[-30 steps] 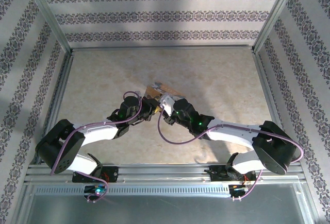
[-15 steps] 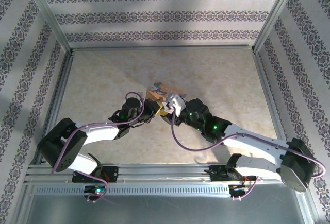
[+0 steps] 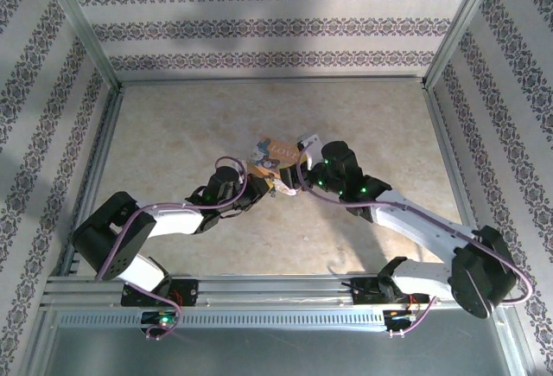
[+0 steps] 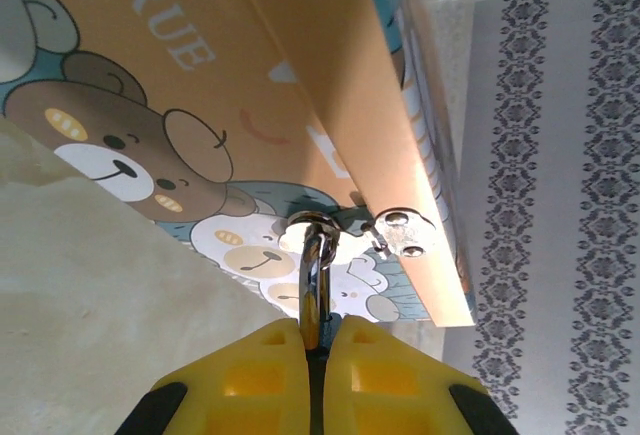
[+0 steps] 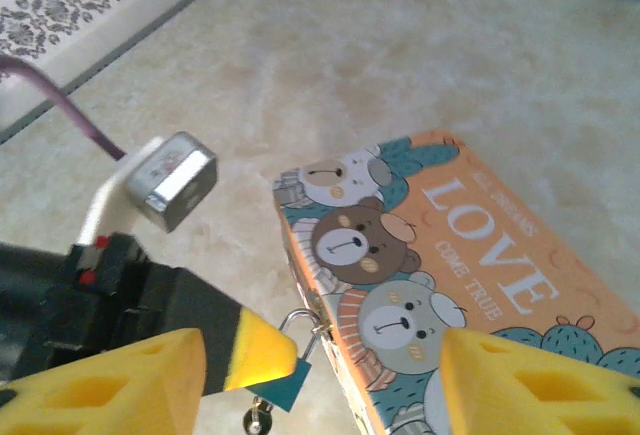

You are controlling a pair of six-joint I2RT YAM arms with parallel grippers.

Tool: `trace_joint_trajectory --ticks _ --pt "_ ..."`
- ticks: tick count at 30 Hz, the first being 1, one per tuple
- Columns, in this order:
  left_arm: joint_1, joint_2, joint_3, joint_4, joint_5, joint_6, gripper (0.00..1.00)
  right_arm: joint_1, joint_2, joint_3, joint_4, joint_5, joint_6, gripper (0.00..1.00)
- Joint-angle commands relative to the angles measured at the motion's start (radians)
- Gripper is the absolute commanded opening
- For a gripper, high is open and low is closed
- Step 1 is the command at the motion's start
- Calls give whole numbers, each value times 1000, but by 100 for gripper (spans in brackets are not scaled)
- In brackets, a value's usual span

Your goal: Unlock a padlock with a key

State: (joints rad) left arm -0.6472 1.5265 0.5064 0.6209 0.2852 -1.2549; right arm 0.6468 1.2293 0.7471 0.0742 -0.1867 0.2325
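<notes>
Overhead first, top external view.
- LOVE picture box [image 3: 275, 153]: centre of frame, on the marbled tabletop [image 3: 173, 134].
- Left tool [image 3: 262, 188]: meets the box's lower edge from the lower left.
- Right tool [image 3: 302, 169]: just beside the box's right edge.
- The fittings at that edge are too small to resolve here.

Left wrist view.
- Padlock [image 4: 313, 280]: lower centre of frame. Its silvery shackle is threaded through the eye of the box's hasp [image 4: 400, 235].
- The left tool's yellow pads [image 4: 260, 375] are pressed together on the padlock, which hides most of its body.

Right wrist view.
- The padlock's teal-blue body shows at bottom centre, hanging off the box's left edge and pinched by the left tool.
- The right tool's own fingers stand wide apart at lower left and lower right, holding nothing.
- Small metal piece [image 5: 257, 418]: dangles under the padlock body at the bottom edge. Whether it is a key cannot be told.

Handling notes (judgement).
- The padlock looks light, rigid and smooth-sided, so it is likely to slip.
- It probably swings and twists freely on the hasp eye unless braced.
- The best hold is across the flat faces of the body, close to the shackle, leaving the lower end clear for a key.
- The box looks light enough to drag along if the padlock is pulled.
</notes>
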Motion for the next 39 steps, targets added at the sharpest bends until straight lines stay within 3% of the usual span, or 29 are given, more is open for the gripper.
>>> trace_joint_trajectory --ticks 1,9,15,26,39 --pt "-2 29 -22 68 17 49 0 -27 62 53 -13 -109 128 60" --pt "6 133 -37 168 56 59 0 -87 276 158 -23 -219 300 49" --pt "7 165 -40 166 60 80 0 -90 381 191 -19 -228 352 49" --pt "6 211 -27 217 88 84 21 -89 412 170 -46 -200 352 50" --pt "-8 161 -1 160 93 106 32 -88 420 171 -64 -190 341 51"
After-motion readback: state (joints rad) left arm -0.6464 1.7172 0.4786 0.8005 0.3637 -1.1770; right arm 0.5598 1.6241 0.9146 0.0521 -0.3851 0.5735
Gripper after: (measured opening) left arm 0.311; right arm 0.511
